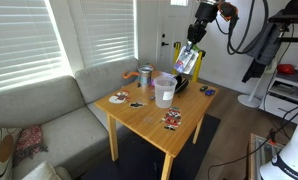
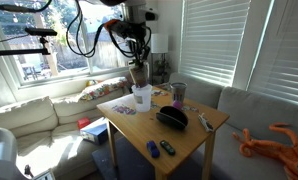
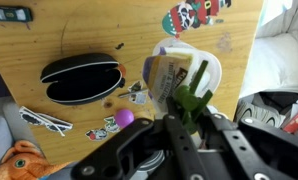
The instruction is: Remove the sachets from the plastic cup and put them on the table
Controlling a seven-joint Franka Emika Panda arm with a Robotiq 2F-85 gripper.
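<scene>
My gripper [image 1: 192,52] is shut on the sachets, printed packets with green parts, and holds them in the air beside the plastic cup [image 1: 165,91], higher than its rim. The translucent cup stands upright on the light-wood table [image 1: 184,135]. In an exterior view the gripper [image 2: 139,58] holds the sachets off to the side of the cup [image 2: 141,97] on the table [image 2: 179,142]. In the wrist view the sachets sit between my fingers [image 3: 194,112], with the cup's rim [image 3: 215,66] behind them.
A black oval case [image 3: 81,78] lies next to the cup, also seen in an exterior view [image 2: 172,117]. A grey metallic cup [image 1: 146,76], flat cut-out stickers, sunglasses [image 3: 44,120] and a purple ball [image 3: 123,118] share the table. A sofa [image 1: 49,115] borders it.
</scene>
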